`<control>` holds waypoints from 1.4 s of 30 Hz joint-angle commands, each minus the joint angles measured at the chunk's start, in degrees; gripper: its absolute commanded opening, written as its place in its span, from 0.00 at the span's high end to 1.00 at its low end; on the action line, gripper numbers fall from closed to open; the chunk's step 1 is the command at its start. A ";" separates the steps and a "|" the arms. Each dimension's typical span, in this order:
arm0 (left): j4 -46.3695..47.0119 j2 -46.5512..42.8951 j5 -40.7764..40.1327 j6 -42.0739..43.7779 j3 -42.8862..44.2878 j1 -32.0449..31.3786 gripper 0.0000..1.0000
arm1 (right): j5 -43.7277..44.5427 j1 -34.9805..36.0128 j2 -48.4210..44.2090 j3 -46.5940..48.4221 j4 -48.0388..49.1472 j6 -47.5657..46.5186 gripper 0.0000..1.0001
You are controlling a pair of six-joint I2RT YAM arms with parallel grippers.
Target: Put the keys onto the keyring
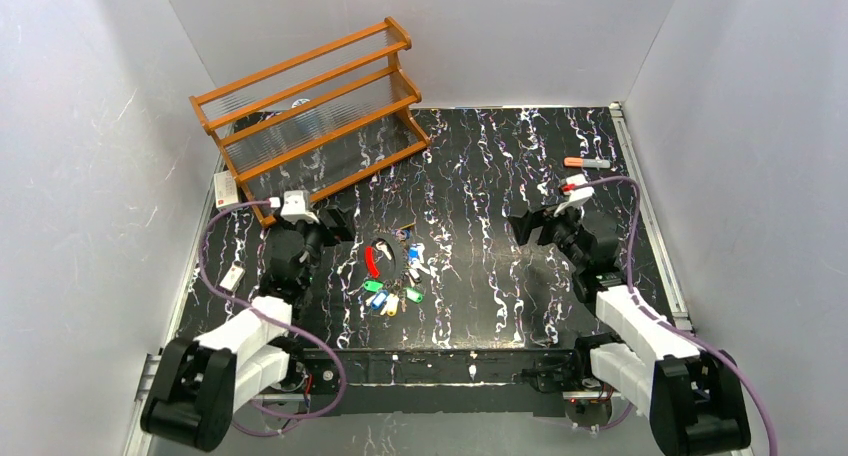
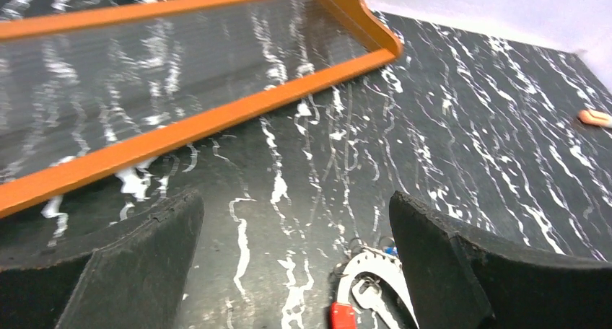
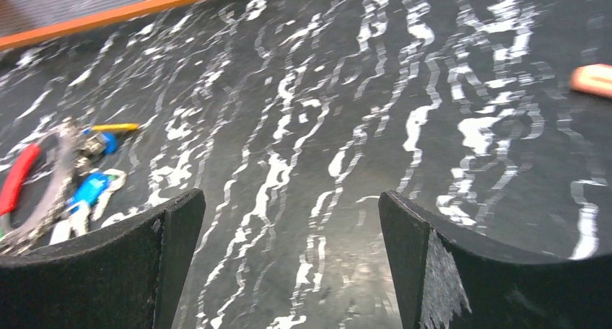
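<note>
Left gripper [image 1: 338, 226] stood wide open and empty just in front of the wooden rack [image 1: 310, 106]. The keyring [image 1: 379, 259] lay flat just off its right finger, on the side away from the rack and not between the jaws. The ring's long axis, marked by its red arc, ran from the rack toward the arm bases, with the keys [image 1: 392, 296] fanned at the end farther from the rack. Right gripper [image 1: 522, 226] was likewise spread wide and empty, well apart from the ring.

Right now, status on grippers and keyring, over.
Left gripper open, empty, beside keyring. Right gripper open, empty, farther off. Keys bunched at ring's near side. Nothing blocking.
</note>
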 commanded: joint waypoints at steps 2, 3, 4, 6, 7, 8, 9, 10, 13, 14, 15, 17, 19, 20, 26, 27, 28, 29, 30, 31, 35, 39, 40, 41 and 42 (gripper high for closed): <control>-12.02 -9.48 -13.33 6.11 -1.82 0.54 0.02 | 17.79 -0.33 -5.37 -2.76 -0.88 -6.79 0.01; -12.90 -10.10 -15.26 7.08 -2.14 0.52 0.02 | 19.75 -0.33 -5.51 -4.08 0.59 -7.05 0.01; -13.07 -10.43 -17.53 7.99 -2.59 0.47 0.02 | 20.84 -0.36 -5.42 -5.36 2.52 -7.28 0.01; -13.54 -10.16 -20.74 8.62 -2.51 0.45 0.02 | 21.82 -0.33 -3.96 -7.71 6.64 -5.95 0.01; -12.39 -9.48 -20.44 10.76 -2.80 0.50 0.02 | 21.61 -0.34 -2.66 -8.52 8.99 -5.64 0.01; -11.24 -8.04 -20.80 12.77 -2.95 0.52 0.02 | 21.50 -0.29 -0.99 -8.97 10.82 -5.79 0.01; -10.93 -6.70 -21.47 13.86 -2.79 0.50 0.02 | 22.04 -0.36 0.87 -9.01 12.56 -5.76 0.01; -10.40 -4.97 -22.17 14.56 -2.85 0.43 0.02 | 22.45 -0.36 3.00 -9.01 14.32 -5.91 0.01; -0.25 2.75 -23.34 16.13 -5.92 0.48 0.02 | 22.89 -0.31 8.42 -9.64 20.62 -6.42 0.01; 5.46 6.06 -23.78 16.59 -7.18 0.56 0.02 | 23.34 -0.33 10.04 -10.09 23.22 -6.33 0.01; 7.49 8.07 -23.20 17.75 -7.03 0.54 0.02 | 23.93 -0.37 11.66 -10.37 25.58 -6.43 0.01; 12.65 13.06 -20.00 22.46 -6.44 0.86 0.03 | 24.36 -0.57 14.79 -10.50 28.98 -6.64 0.01; 21.69 19.38 -19.80 24.67 -6.20 1.29 0.03 | 23.23 -1.09 17.13 -9.90 30.59 -6.74 0.01; 23.47 21.57 -19.34 23.92 -5.05 2.10 0.03 | 22.71 -1.26 18.35 -9.40 31.66 -7.29 0.01; 33.79 36.42 -8.98 20.37 -3.62 7.25 0.02 | 22.53 -2.72 26.20 -7.98 39.46 -12.79 0.01; 28.57 33.92 -8.10 20.01 -2.82 7.53 0.02 | 22.89 -3.24 28.08 -9.32 44.15 -12.52 0.01; 27.16 34.16 -7.93 20.05 -1.82 7.65 0.02 | 22.33 -4.30 30.28 -10.74 47.91 -11.72 0.01; 27.32 35.31 -8.13 20.21 -0.79 7.66 0.02 | 20.55 -5.64 32.42 -11.00 50.00 -11.11 0.01; 25.32 35.09 -9.41 20.02 0.26 7.66 0.02 | 19.46 -5.94 34.52 -10.96 52.65 -11.29 0.01; 21.97 34.63 -11.21 19.12 1.36 7.66 0.02 | 19.06 -5.96 35.72 -10.53 53.75 -11.90 0.01; 21.05 34.96 -12.84 17.93 2.30 7.84 0.02 | 16.53 -8.59 35.80 -4.67 42.35 -9.42 0.01; 21.15 34.87 -12.87 17.90 2.25 7.84 0.02 | 17.16 -9.65 35.62 -3.69 39.77 -7.41 0.01; 21.19 34.89 -12.87 17.92 2.25 7.84 0.02 | 17.37 -9.61 35.58 -3.81 40.17 -7.43 0.01; 21.23 34.96 -12.87 17.90 2.32 7.84 0.02 | 17.67 -9.65 35.03 -3.56 39.01 -7.44 0.01; 21.20 34.91 -12.87 17.92 2.33 7.84 0.02 | 17.58 -9.68 34.90 -3.33 37.77 -7.29 0.01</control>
